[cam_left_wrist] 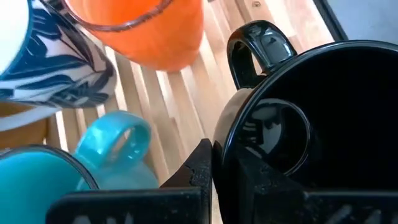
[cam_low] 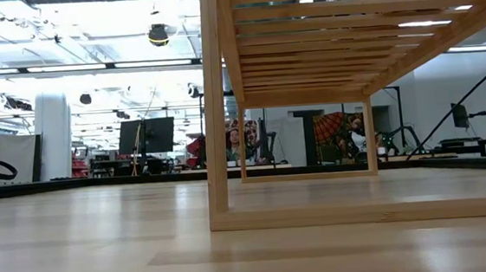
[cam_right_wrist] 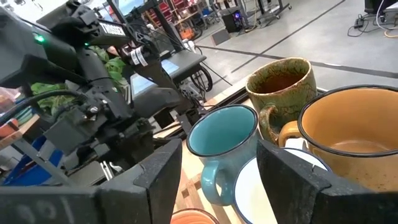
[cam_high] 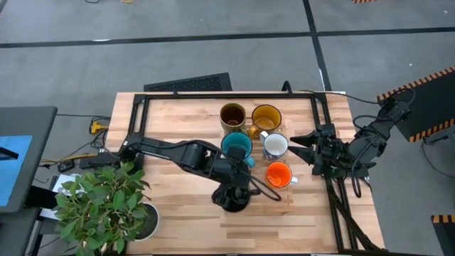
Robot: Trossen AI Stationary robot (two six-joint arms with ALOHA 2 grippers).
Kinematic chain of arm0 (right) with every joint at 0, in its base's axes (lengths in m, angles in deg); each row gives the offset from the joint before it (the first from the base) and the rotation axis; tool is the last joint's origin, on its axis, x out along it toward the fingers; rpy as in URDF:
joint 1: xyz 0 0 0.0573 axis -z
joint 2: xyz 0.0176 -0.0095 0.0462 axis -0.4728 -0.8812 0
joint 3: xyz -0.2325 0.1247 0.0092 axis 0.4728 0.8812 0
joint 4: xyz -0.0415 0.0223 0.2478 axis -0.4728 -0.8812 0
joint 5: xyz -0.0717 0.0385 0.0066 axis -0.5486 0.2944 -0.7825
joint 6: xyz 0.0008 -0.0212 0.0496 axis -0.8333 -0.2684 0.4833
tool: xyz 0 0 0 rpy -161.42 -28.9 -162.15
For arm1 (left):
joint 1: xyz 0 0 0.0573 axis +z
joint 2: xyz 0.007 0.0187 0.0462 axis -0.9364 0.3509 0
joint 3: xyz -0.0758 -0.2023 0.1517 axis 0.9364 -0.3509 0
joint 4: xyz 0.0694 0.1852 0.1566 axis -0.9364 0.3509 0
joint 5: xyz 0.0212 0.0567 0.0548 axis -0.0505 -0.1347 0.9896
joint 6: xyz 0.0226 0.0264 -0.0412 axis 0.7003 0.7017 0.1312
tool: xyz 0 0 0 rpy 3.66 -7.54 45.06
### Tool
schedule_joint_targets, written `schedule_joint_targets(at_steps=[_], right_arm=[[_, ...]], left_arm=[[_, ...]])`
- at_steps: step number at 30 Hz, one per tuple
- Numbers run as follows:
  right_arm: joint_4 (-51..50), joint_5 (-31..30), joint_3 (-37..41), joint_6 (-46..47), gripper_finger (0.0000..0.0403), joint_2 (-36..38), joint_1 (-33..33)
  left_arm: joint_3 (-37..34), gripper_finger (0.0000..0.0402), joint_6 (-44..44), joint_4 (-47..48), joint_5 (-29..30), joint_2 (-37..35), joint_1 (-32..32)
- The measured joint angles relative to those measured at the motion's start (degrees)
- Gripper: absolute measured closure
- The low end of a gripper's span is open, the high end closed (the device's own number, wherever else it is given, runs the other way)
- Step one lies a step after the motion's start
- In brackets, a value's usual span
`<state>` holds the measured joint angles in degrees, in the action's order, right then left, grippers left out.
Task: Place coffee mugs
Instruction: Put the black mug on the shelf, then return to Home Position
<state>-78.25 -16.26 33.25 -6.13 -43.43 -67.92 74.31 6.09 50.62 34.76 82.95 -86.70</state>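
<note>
Six mugs stand on the slatted wooden top in the high view: brown [cam_high: 232, 116], mustard-yellow [cam_high: 266, 117], teal [cam_high: 237, 146], white [cam_high: 275, 146], orange [cam_high: 279, 174] and black [cam_high: 234, 200]. My left gripper [cam_high: 234, 189] reaches from the left and is shut on the black mug [cam_left_wrist: 323, 124], just near-side of the teal mug [cam_left_wrist: 37, 180]. My right gripper [cam_high: 298, 149] waits open at the right, pointing at the white mug [cam_right_wrist: 261, 193], with the teal [cam_right_wrist: 221, 140], brown [cam_right_wrist: 280, 87] and yellow [cam_right_wrist: 348, 137] mugs beyond it. My left gripper holds the black mug by its rim [cam_left_wrist: 227, 146], on the side near the handle [cam_left_wrist: 258, 46]. One finger [cam_left_wrist: 261, 183] is inside the mug and the other finger [cam_left_wrist: 202, 171] outside, coming from above. The mug is upright; whether it is lifted clear I cannot tell.
A potted plant [cam_high: 106, 206] stands at the near left corner. A keyboard [cam_high: 188, 84] lies past the far edge. A dark frame [cam_high: 227, 94] rims the top. The low view shows the wooden rack from below. Bare wood lies near and left of the mugs.
</note>
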Motion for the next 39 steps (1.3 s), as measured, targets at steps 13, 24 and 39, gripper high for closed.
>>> schedule_joint_targets(at_steps=[13,24,39], right_arm=[[0.02,0.0,-0.03,0.02,0.0168,-1.49,0.01],[0.13,-0.02,-0.02,0.0,0.0168,-1.39,0.01],[0.4,-0.05,-0.02,-0.05,0.0168,-1.4,0.0]], left_arm=[[-0.07,0.0368,4.75,-0.73,3.53,1.23,0.29],[-0.04,0.0282,5.9,-1.5,5.12,1.2,2.0],[0.73,0.0245,-0.52,-2.79,0.07,-7.84,4.49]])
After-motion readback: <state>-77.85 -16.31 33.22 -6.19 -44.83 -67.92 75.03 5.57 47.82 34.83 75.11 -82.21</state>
